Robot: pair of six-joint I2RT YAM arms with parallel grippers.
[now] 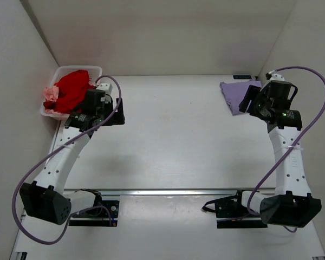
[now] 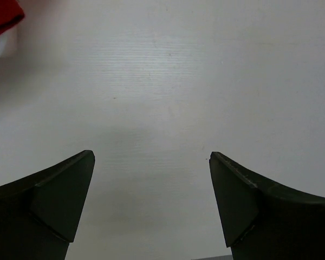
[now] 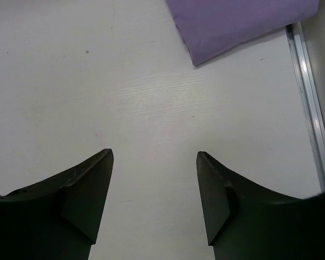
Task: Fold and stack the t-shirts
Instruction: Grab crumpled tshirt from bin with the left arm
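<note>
A bright red t-shirt (image 1: 71, 89) lies bunched in a white basket (image 1: 95, 69) at the far left, with pink cloth (image 1: 50, 94) beside it. A folded lavender t-shirt (image 1: 236, 93) lies at the far right; it also shows in the right wrist view (image 3: 238, 21). My left gripper (image 1: 117, 111) is open and empty over bare table, just right of the basket; a red corner (image 2: 2, 16) shows in its wrist view. My right gripper (image 1: 249, 103) is open and empty, at the near edge of the lavender shirt.
A white table (image 1: 173, 135) lies between white walls on three sides. A metal rail (image 3: 309, 97) runs along the table's right edge. A small dark object (image 1: 241, 77) lies behind the lavender shirt. Purple cables loop off both arms.
</note>
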